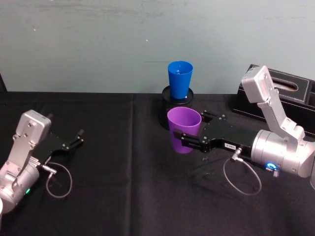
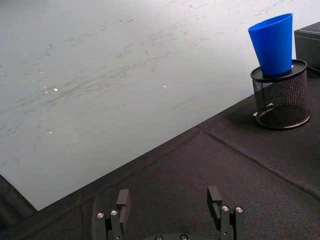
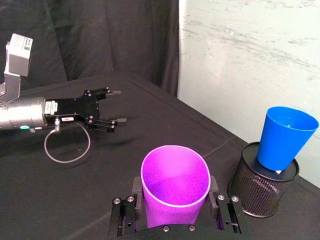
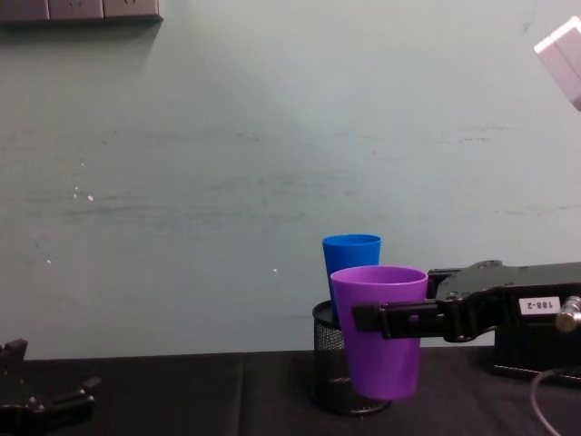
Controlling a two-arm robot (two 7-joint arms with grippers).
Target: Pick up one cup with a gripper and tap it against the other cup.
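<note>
Presently the purple cup [image 1: 184,129] is gripped by the right gripper [image 1: 191,129], whose long black fingers [image 4: 399,319] are closed on opposite sides of the cup's wall, a little below the rim. The cup is held upright, mouth upward, and appears to be raised off the black tablecloth [image 1: 123,196]. It is placed near the middle of the table, just in front of the black mesh pen holder [image 2: 281,102]. The blue cup [image 1: 179,78] is standing on the flat, closed top of that upturned holder, upright and mouth upward, close to the pale green wall [image 1: 98,44]. In the right wrist view a gap is seen between the purple cup and both the holder and the blue cup, so the two cups are kept apart. In the chest view the purple cup is seen lower than the blue one and partly in front of it. The left gripper [image 2: 168,202] is parked low over the cloth at the table's left side, well apart from both cups, with its fingers spread and nothing between them. A black box [image 1: 290,96] is set at the rear right.
</note>
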